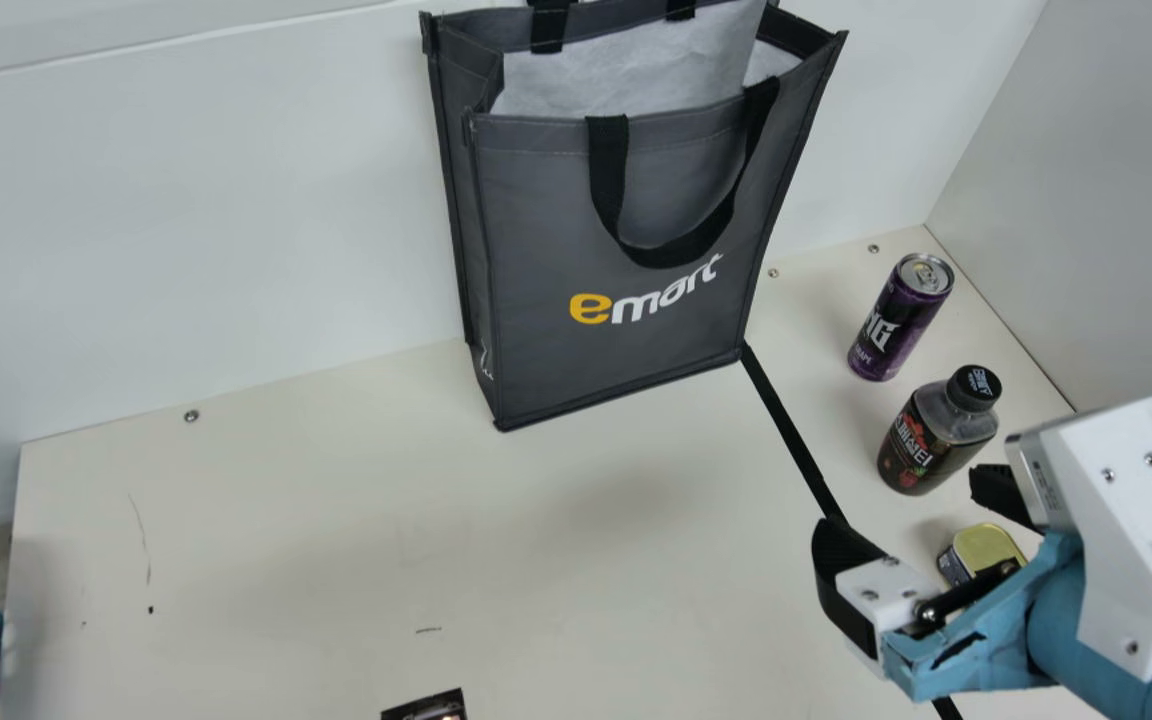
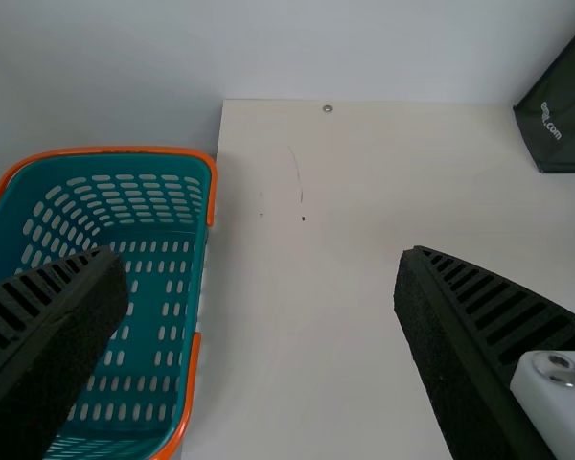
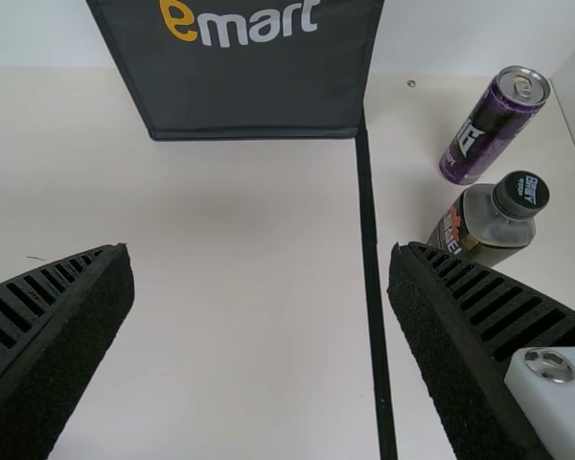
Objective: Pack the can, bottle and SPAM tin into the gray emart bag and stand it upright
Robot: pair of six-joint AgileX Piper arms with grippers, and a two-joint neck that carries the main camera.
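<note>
R fingers point(image 1: 839, 560) wide, L fingers point(image 2: 460, 355) wide, cream tbl point(image 1: 286, 540) w/ blk strip point(image 1: 787, 425), white wall point(image 1: 186, 230) behind

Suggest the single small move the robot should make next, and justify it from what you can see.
Probably shift the right gripper sideways towards the bottle: it is open and empty, and the bottle stands just beyond one of its fingers. The bag already stands upright with its mouth open, while bottle, can and tin are all still outside it.
</note>
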